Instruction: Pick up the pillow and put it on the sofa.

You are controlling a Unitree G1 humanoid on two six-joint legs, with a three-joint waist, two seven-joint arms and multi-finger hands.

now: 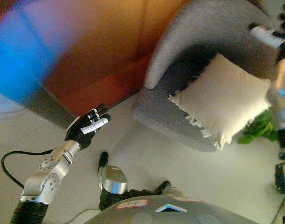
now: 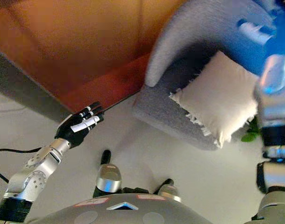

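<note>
Cream pillow (image 1: 224,100) rests on the grey sofa (image 1: 180,116), apparently placed, so my left hand (image 1: 88,127) hangs relaxed and empty; right hand's fingers unclear.

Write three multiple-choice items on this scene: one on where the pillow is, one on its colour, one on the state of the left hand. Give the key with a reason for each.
1. Where does the pillow lie?
A. On the floor beside the left hand
B. On the seat of the grey sofa
C. On the green plant

2. What colour is the pillow?
A. Cream
B. Red
C. Black

3. What is the state of the left hand?
A. Curled round the pillow
C. Pressed flat on the sofa
B. Open and holding nothing

Key:
1. B, the pillow rests on the sofa seat with its fringed edge hanging over the front.
2. A, it is pale cream against the grey cloth.
3. B, the fingers are stretched out over the floor, well apart from the sofa and the pillow.
</note>
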